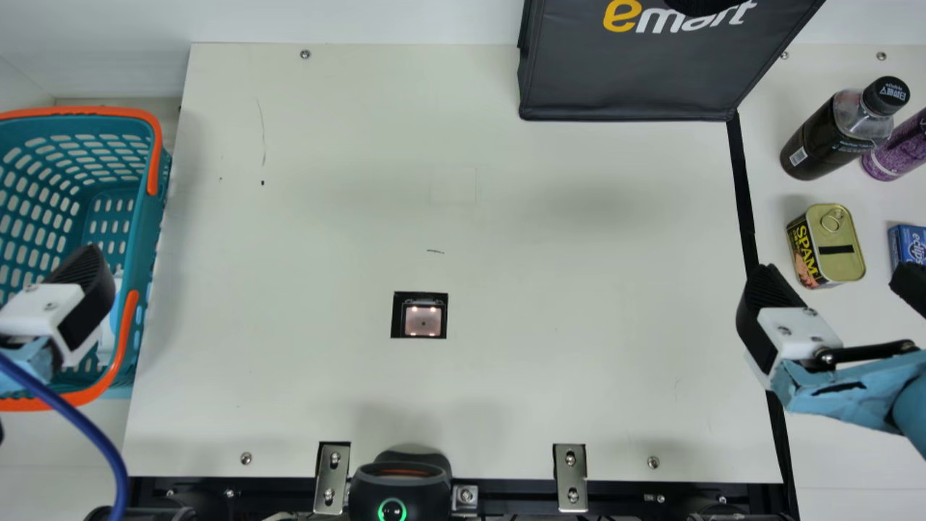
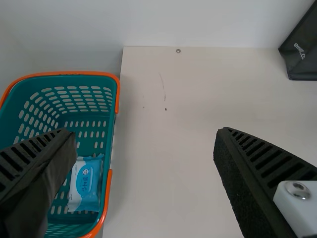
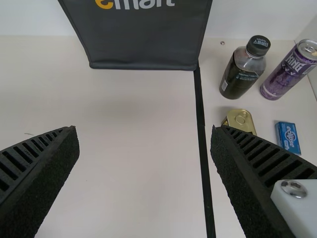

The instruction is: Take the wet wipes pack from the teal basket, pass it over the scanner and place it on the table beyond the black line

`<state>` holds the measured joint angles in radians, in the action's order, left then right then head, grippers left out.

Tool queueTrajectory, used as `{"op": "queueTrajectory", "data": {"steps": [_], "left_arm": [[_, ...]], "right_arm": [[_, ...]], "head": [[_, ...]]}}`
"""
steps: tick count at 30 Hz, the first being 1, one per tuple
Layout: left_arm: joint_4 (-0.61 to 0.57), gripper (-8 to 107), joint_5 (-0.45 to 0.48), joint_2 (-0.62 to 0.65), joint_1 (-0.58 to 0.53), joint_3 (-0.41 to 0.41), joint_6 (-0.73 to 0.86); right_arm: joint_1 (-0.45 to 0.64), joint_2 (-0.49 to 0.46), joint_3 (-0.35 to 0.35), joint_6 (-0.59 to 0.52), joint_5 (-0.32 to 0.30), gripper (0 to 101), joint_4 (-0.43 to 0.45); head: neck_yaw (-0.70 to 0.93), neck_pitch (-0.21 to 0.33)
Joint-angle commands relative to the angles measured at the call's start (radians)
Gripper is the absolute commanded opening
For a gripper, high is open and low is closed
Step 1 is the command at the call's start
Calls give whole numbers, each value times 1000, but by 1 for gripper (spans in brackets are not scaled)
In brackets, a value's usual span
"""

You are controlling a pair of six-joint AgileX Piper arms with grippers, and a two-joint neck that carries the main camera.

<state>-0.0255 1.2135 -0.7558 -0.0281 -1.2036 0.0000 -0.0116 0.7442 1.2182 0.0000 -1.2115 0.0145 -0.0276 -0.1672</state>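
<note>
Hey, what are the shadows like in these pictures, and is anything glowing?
Main view: soft shadow on the table beside the basket, bright spots in the square scanner window, a green ring lit on the black device; left wrist view: faint shading beside the basket; right wrist view: soft shading before the dark bag.
</note>
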Motion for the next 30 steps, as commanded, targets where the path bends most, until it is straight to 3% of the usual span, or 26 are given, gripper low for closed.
{"op": "queueTrajectory", "data": {"steps": [1, 15, 30], "left_arm": [[0, 90, 0, 0, 0, 0, 0], [0, 90, 0, 0, 0, 0, 0], [0, 90, 0, 0, 0, 0, 0]], "right_arm": [[0, 0, 0, 0, 0, 95, 0], [0, 0, 0, 0, 0, 95, 0], [0, 0, 0, 0, 0, 95, 0]], "head": [[23, 29], [349, 29], [349, 29]]}}
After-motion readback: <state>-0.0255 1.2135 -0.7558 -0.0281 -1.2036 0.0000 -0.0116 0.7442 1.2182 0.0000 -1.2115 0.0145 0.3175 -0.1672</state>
